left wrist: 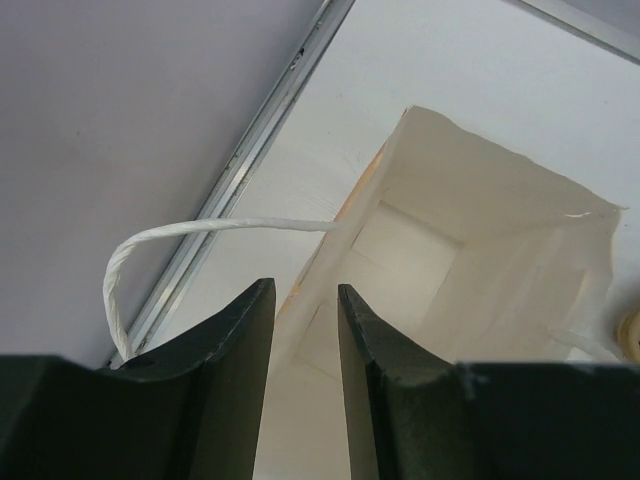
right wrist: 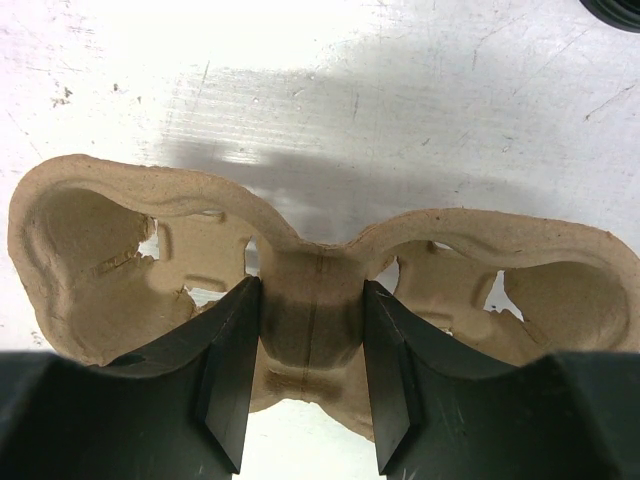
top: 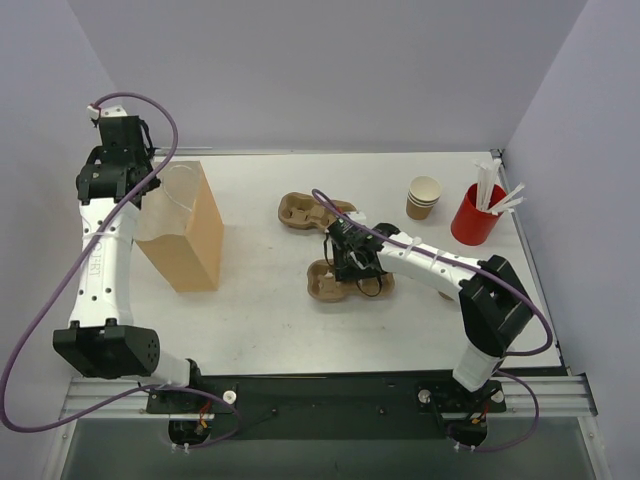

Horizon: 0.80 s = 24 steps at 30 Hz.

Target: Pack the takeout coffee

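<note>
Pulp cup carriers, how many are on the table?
2. The far carrier lies mid-table; the near carrier, closer to the arms, is gripped mid-span by the right gripper. None seem hidden.

Bright, even overhead light, soft short shadows beside the bag (top: 185, 235) and carrier (top: 322, 282), white glare on the worktop (right wrist: 300, 40) in the right wrist view, bag interior washed pale in the left wrist view, overhead view sharp
</note>
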### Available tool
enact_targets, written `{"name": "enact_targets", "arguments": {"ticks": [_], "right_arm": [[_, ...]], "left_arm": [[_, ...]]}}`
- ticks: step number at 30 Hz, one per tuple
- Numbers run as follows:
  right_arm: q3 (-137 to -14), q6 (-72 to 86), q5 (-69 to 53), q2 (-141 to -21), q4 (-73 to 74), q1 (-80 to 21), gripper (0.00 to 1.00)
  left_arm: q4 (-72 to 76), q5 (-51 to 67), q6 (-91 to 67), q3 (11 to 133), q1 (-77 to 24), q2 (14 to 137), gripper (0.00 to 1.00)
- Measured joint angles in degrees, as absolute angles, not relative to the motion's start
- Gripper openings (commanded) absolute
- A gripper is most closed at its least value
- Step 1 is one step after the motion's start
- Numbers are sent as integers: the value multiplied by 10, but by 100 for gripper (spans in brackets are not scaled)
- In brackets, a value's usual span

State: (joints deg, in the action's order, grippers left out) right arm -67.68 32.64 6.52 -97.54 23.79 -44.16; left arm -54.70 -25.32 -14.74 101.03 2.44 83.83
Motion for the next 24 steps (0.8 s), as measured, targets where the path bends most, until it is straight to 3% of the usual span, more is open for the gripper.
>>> {"name": "enact_targets", "arguments": {"ticks": [24], "right_arm": [[-677,311,36,-970,235,-416,33]], "left_arm": [[-522,-278,-117,979,42,901,46]]}}
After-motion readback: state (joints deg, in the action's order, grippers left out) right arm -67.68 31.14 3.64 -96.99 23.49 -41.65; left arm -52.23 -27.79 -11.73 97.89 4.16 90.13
